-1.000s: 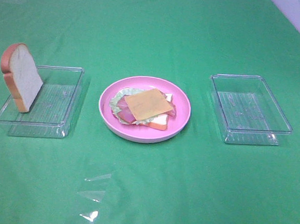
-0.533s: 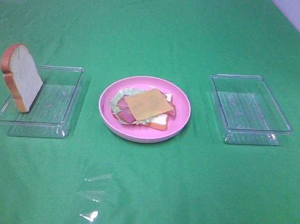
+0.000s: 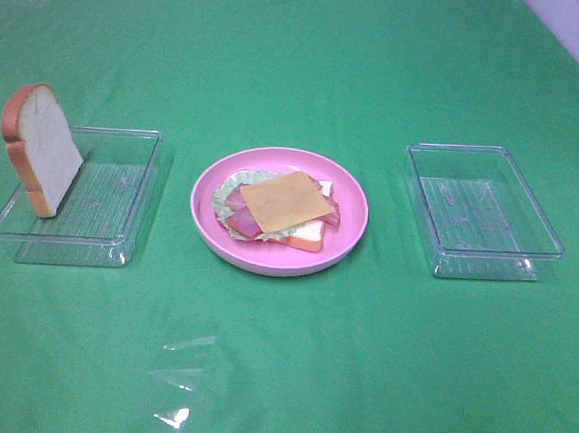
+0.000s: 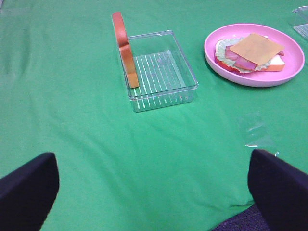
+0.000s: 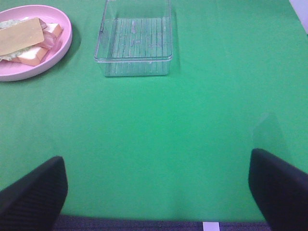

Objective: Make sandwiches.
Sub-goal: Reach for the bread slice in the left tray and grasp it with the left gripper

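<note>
An open-faced toy sandwich (image 3: 278, 211) sits at the centre of the exterior high frame, on a round pink plate (image 3: 345, 244). An orange-yellow cheese square (image 3: 285, 199) lies on top, turned at an angle, over pink-red bacon strips (image 3: 240, 219), a pale green lettuce leaf (image 3: 223, 193) that pokes out on the left, and a bottom bread slice (image 3: 310, 240) with an orange-brown crust.

At the left of the frame, a second white bread slice (image 3: 44, 152) stands on edge, propped against the left wall of a clear plastic tray (image 3: 139, 190); in the left wrist view it shows mostly its orange crust. A matching clear tray (image 3: 485, 212) lies at the right of the frame, well apart from the plate, with nothing visible inside it. All of it rests on a green tablecloth (image 3: 278, 366), which carries a few glossy reflections at lower centre.

Neither arm appears in the exterior high view. In the left wrist view the left gripper (image 4: 154, 192) shows only as two dark fingertips (image 4: 26, 187) in the lower corners, spread wide with nothing between them but cloth. The right gripper (image 5: 159, 190) looks the same in its own view, fingers (image 5: 279, 187) far apart and holding nothing, well short of the tray and plate.

No brand, label or writing is legible on any item.
</note>
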Controlling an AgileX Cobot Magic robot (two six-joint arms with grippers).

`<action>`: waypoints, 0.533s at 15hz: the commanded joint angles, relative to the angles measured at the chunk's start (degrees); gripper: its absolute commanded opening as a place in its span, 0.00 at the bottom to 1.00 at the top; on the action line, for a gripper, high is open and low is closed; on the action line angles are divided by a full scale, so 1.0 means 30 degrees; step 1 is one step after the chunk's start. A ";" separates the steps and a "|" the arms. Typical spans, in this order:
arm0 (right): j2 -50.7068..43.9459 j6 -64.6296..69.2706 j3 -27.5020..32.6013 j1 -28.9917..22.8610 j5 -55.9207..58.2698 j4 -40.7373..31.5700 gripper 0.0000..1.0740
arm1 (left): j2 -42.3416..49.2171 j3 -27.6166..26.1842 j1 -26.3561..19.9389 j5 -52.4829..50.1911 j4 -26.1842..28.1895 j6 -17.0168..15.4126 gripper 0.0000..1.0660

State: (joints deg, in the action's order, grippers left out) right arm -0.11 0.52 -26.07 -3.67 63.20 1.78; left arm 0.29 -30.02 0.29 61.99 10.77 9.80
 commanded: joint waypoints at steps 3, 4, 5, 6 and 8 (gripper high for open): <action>-0.0649 -0.0172 0.0057 0.0076 -0.0095 -0.0038 0.92 | 0.0267 0.0000 -0.0057 -0.0019 0.0057 0.0038 0.95; -0.0649 -0.0172 0.0057 0.0076 -0.0095 -0.0038 0.92 | 0.0267 0.0000 -0.0057 -0.0019 0.0057 0.0038 0.95; -0.0649 -0.0172 0.0057 0.0076 -0.0095 -0.0038 0.92 | 0.0267 0.0000 -0.0057 -0.0019 0.0057 0.0038 0.95; -0.0649 -0.0172 0.0057 0.0076 -0.0095 -0.0038 0.92 | 0.0267 0.0000 -0.0057 -0.0019 0.0057 0.0038 0.95; -0.0649 -0.0172 0.0057 0.0076 -0.0095 -0.0038 0.92 | 0.0267 0.0000 -0.0057 -0.0019 0.0019 -0.0019 0.94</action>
State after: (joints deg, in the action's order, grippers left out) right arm -0.11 0.52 -26.07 -3.67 63.20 1.78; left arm 0.29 -30.02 0.29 61.99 10.77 9.80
